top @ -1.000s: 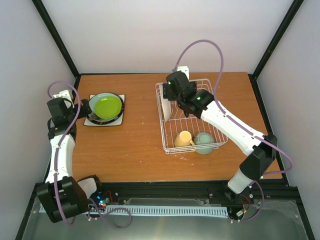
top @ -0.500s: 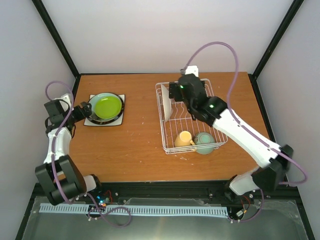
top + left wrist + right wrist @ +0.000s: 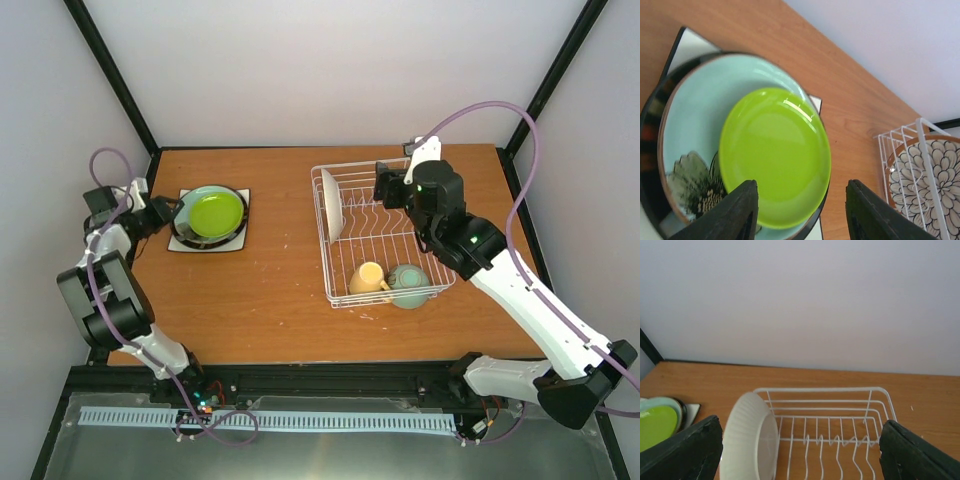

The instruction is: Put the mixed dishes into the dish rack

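Top external view: the rack sits right of centre on the table, and the change is at its left end. A second ago the right arm was bent low over that end with its gripper at the patterned plate. Now the arm has drawn back toward the rack's far right corner, and the plate stands on edge between the prongs with nothing touching it. The right wrist view shows the plate's white ribbed back from a little way off. The right gripper is spread wide and empty, so I judge that placement finished and the arm free.

The stack left of the rack has not moved. The square plate is at the bottom, with a black plate on it, then the pale green plate, and the lime plate on top. That leaves four dishes to load.

The bowl and the mug lie side by side at the rack's near end, as they did a second ago.

The left arm has swung round, and its gripper now points at the stack from the stack's left side. In its wrist view the left gripper has its fingers spread and empty, framing the near rim of the lime plate without touching it. It looks lined up to take the lime plate next. The plate is thin and glossy and sits flat inside another dish, so getting a finger under its rim may be awkward.
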Robot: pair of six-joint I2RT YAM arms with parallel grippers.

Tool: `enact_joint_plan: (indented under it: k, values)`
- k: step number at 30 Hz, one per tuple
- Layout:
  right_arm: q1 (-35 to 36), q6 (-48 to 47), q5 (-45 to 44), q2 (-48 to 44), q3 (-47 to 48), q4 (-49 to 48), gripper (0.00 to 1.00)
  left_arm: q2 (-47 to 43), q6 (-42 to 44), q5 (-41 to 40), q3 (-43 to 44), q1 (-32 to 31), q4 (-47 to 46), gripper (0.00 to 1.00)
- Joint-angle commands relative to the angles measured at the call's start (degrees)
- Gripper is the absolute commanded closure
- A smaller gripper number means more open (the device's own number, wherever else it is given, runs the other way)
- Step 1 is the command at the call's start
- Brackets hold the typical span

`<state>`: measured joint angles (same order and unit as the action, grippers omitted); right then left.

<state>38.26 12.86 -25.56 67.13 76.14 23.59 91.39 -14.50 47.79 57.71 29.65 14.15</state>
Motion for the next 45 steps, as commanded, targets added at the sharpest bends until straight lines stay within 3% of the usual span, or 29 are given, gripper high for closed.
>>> enact_joint_plan:
  k: [1, 16, 33, 45]
  values:
    - [-0.8, -1.9, 0.5, -1.4, -1.5, -0.1, 0.15, 3.3, 1.3, 1.8, 6.6, 0.3, 2.9, 0.50]
    - [-2.5, -1.8, 3.8, -0.4, 0.0, -0.5, 0.16, 13.8, 10.1, -7.3, 13.3, -1.8, 12.3, 0.56]
    - [-3.1, -2.7, 3.5, -0.2, 1.0, -0.3, 0.15, 18.5, 11.8, -15.1, 18.0, -6.2, 15.4, 0.55]
    - [-3.1, -2.4, 4.0, 0.3, 1.4, -0.1, 0.15, 22.3, 11.4, -13.1, 17.3, -6.5, 13.7, 0.55]
